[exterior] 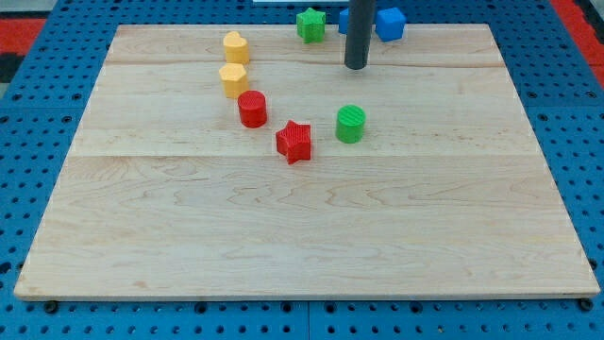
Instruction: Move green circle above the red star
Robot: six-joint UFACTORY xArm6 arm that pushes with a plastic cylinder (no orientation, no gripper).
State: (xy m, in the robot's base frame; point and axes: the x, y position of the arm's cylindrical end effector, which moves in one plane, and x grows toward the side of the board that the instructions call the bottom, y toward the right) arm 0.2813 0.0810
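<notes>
The green circle (350,124) is a short green cylinder near the middle of the wooden board. The red star (293,142) lies just to its left and slightly lower, a small gap apart. My tip (355,67) is the lower end of a dark rod near the view's top, almost straight behind the green circle and well clear of it. It touches no block.
A red cylinder (252,109) sits up-left of the red star. Two yellow blocks (234,79) (235,46) stand above that. A green star (310,24) and a blue block (389,23) lie at the board's top edge beside the rod. The wooden board (302,236) rests on a blue pegboard.
</notes>
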